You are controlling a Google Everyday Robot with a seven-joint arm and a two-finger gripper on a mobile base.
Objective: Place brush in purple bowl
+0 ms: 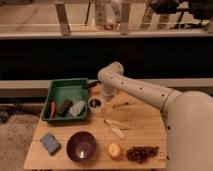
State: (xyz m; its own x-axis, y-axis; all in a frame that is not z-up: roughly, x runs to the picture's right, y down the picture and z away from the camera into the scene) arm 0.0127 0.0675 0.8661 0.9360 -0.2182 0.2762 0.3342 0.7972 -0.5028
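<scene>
One camera, high at the near right by the robot's body [192, 132], looks down across the whole desk [142, 129] toward the far railing [120, 33]; the gripper [107, 95] hangs mid-frame, far side.

My gripper [106, 94] hangs low at the table's [145, 127] back, brush [92, 84] just beside it at the tray [67, 82] corner, cup [95, 103] close in front, bowl [70, 142] well apart, further forward.

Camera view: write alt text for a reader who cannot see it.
A white robot arm reaches over a wooden table, its gripper low at the back beside a green tray, near a dark-handled brush. A purple bowl sits at the front edge, with a blue sponge, an orange and grapes alongside.
</scene>
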